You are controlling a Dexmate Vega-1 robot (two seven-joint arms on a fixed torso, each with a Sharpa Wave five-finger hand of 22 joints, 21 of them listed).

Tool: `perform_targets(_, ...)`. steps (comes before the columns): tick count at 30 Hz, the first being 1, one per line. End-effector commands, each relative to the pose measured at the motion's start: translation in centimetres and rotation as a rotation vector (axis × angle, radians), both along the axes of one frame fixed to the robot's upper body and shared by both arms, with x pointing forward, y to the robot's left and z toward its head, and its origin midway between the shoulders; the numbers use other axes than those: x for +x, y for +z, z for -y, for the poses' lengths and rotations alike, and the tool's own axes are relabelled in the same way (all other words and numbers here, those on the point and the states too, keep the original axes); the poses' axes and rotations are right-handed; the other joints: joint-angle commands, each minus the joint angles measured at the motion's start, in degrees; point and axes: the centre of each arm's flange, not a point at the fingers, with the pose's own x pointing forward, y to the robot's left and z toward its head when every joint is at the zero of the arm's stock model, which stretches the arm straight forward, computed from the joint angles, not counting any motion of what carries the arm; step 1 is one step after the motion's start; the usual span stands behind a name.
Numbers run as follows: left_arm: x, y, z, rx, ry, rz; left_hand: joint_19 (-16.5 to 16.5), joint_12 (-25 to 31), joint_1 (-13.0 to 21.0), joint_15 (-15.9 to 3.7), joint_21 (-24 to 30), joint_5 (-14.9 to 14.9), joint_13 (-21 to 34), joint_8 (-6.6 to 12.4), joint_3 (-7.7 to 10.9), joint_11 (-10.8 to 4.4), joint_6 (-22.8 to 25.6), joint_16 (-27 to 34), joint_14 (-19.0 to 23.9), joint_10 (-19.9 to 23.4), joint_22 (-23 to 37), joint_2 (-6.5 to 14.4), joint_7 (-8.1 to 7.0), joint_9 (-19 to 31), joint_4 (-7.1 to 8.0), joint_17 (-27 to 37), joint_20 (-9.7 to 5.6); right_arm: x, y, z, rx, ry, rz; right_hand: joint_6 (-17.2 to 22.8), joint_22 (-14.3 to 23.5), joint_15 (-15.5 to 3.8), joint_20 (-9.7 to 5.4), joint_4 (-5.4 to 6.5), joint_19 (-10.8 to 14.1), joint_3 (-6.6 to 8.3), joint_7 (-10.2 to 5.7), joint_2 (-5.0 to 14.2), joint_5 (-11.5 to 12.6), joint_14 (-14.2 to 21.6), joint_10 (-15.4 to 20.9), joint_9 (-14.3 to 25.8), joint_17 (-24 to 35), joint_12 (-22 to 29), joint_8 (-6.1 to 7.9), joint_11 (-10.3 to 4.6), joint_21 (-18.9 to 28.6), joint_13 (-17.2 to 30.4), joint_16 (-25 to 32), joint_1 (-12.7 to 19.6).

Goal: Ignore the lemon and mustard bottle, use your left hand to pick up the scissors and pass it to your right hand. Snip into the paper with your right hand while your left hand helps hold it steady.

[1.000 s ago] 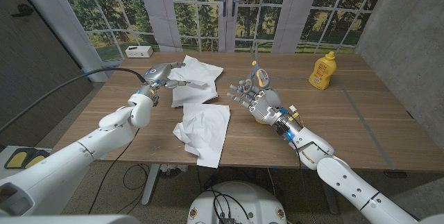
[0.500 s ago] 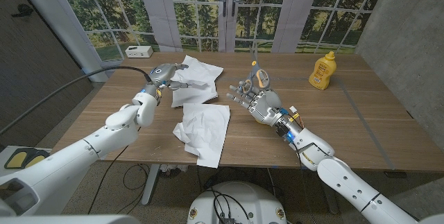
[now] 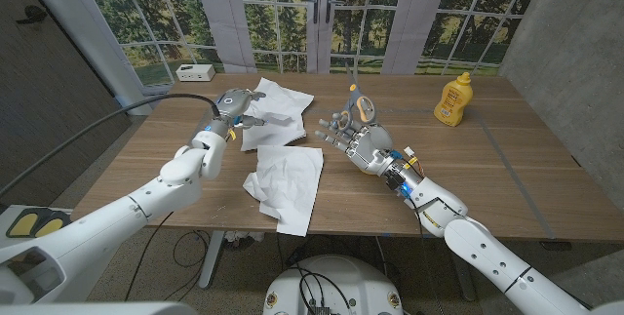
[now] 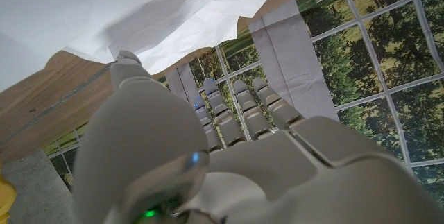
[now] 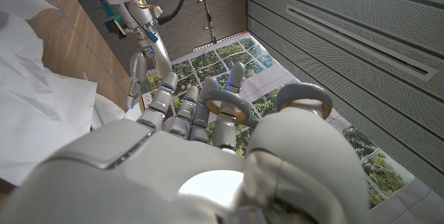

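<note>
Head view: right hand (image 3: 353, 141) gripped the scissors (image 3: 359, 106) by the handle loops, blades pointing up and away from the robot, held above the wooden table (image 3: 468, 174) near its middle. Right wrist view confirmed it: fingers (image 5: 223, 116) through the grey-and-yellow loops of the scissors (image 5: 232, 99).

Left hand (image 3: 234, 106) was over the left part of the far sheet of paper (image 3: 278, 110), left of the table's middle. Fingers looked extended over the sheet; couldn't tell from these views whether it was pinching the paper or only touching it. Left wrist view had the left hand (image 4: 229, 148) with fingers together, reaching toward the crumpled white paper (image 4: 173, 16); contact was hidden.

Second crumpled sheet (image 3: 286, 180) lay nearer the robot, between the two arms, touched by neither hand.

Mustard bottle (image 3: 450, 99) stood upright at the far right, well apart from both hands. White box (image 3: 195, 72) sat at the far left corner.
</note>
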Motion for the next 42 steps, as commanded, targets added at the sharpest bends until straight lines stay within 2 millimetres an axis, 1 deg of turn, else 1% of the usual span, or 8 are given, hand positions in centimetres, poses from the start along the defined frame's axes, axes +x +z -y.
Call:
perform_targets(1, 0.3, 0.3, 0.5, 0.061, 0.057, -0.019, -0.6, -0.3, 1.1, -10.14, -0.1, 0.3, 0.3, 0.50, -0.09, -0.06, 0.6, -0.3, -0.9, -0.5, 0.0, 0.3, 0.06, 0.2, -0.40, 0.1, -5.54, -0.1, -0.2, -0.1, 0.001, 0.008, 0.001, 0.3, 0.1, 0.06, 0.02, -0.17, 0.2, -0.12, 0.33, 0.35, 0.0, 0.3, 0.2, 0.1, 0.2, 0.2, -0.22, -0.16, -0.4, 0.2, -0.2, 0.1)
perform_targets(5, 0.5, 0.3, 0.8, 0.074, 0.067, -0.008, -0.6, 0.2, 2.0, -10.14, 0.0, 0.3, 0.4, 1.10, 0.36, -0.07, 2.2, 0.1, -0.9, 0.8, 0.0, 0.9, -0.19, 0.1, -0.74, 0.2, -5.48, -0.2, -0.2, -0.1, -0.002, 0.006, 0.004, 0.2, 0.1, 0.08, 0.03, -0.20, 0.2, -0.11, 0.29, 0.36, -0.1, 0.3, 0.1, 0.1, 0.2, 0.3, -0.31, -0.17, -0.5, 0.3, -0.2, 0.1)
perform_targets(13, 0.7, 0.3, 1.4, 0.109, 0.074, 0.024, -0.4, 0.4, 1.5, -10.04, 0.1, 0.2, 0.5, 1.70, -0.02, -0.01, 4.4, 0.2, -0.8, 1.7, 0.0, 0.7, -0.02, 0.1, -0.48, 0.2, -5.59, -0.4, -0.1, -0.1, -0.006, 0.012, 0.008, 0.4, 0.1, 0.03, 0.00, -0.24, 0.3, -0.09, 0.24, 0.42, -0.1, 0.4, 0.2, 0.1, 0.2, 0.4, -0.44, -0.14, -0.5, 0.0, -0.2, 0.1)
perform_targets(17, 1.0, 0.4, 1.6, 0.118, 0.069, 0.024, -0.3, 0.3, 1.2, -10.03, 0.2, 0.2, 0.5, 1.74, -0.20, 0.00, 4.7, 0.1, -0.9, 1.5, 0.0, 0.6, -0.04, 0.1, -0.37, 0.2, -5.68, -0.4, 0.0, -0.2, -0.005, 0.013, 0.010, 0.4, 0.1, 0.01, -0.02, -0.26, 0.4, -0.09, 0.31, 0.44, -0.1, 0.4, 0.1, 0.1, 0.2, 0.4, -0.50, -0.10, -0.5, 0.1, -0.3, 0.1)
perform_targets(19, 1.1, 0.4, 1.7, 0.124, 0.068, 0.024, -0.3, -0.2, 0.6, -10.01, 0.1, 0.2, 0.4, 1.71, -0.64, 0.03, 5.2, 0.0, -1.2, 0.5, 0.0, 0.2, -0.10, 0.1, -0.09, 0.1, -5.74, -0.5, 0.0, -0.3, -0.008, 0.011, 0.011, 0.4, 0.1, 0.01, -0.04, -0.27, 0.4, -0.09, 0.31, 0.45, -0.2, 0.4, 0.2, 0.1, 0.2, 0.4, -0.54, -0.11, -0.6, 0.0, -0.3, 0.0)
perform_targets(25, 1.7, 0.2, 2.5, 0.153, 0.064, 0.020, -0.3, -0.3, 0.4, -10.00, 0.1, 0.2, 0.4, 1.69, -0.73, 0.00, 5.2, -0.1, -1.4, 0.3, 0.0, 0.2, -0.10, 0.1, -0.01, 0.1, -5.70, -0.4, -0.1, -0.4, -0.007, 0.015, 0.007, 0.6, 0.1, 0.08, -0.03, -0.30, 0.4, -0.08, 0.36, 0.47, -0.2, 0.5, 0.4, 0.1, 0.2, 0.6, -0.59, -0.08, -0.6, -0.1, -0.2, 0.0)
perform_targets(33, 2.5, 0.2, 3.2, 0.165, 0.059, 0.011, -0.4, -0.9, -0.1, -9.98, 0.1, 0.3, 0.3, 1.12, -1.02, -0.03, 4.5, -0.3, -2.4, -1.4, 0.0, 0.0, -0.09, 0.1, 0.26, 0.1, -5.72, -0.4, -0.3, -0.4, -0.002, 0.013, 0.006, 0.7, 0.1, 0.06, -0.10, -0.32, 0.4, -0.08, 0.33, 0.49, -0.2, 0.6, 0.4, 0.2, 0.2, 0.7, -0.66, -0.16, -0.7, -0.2, -0.3, 0.0)
perform_targets(42, 3.3, -0.2, 3.9, 0.186, 0.059, -0.009, -0.3, -0.9, -0.1, -10.00, 0.1, 0.4, 0.3, 1.16, -1.01, -0.06, 4.7, -0.3, -2.6, -1.5, 0.0, 0.1, -0.07, 0.1, 0.30, 0.1, -5.69, -0.5, -0.5, -0.3, -0.002, 0.017, 0.014, 0.7, 0.1, -0.01, -0.11, -0.38, 0.5, -0.06, 0.49, 0.53, -0.3, 0.7, 0.5, 0.2, 0.2, 0.7, -0.79, -0.02, -0.8, -0.5, -0.3, -0.1)
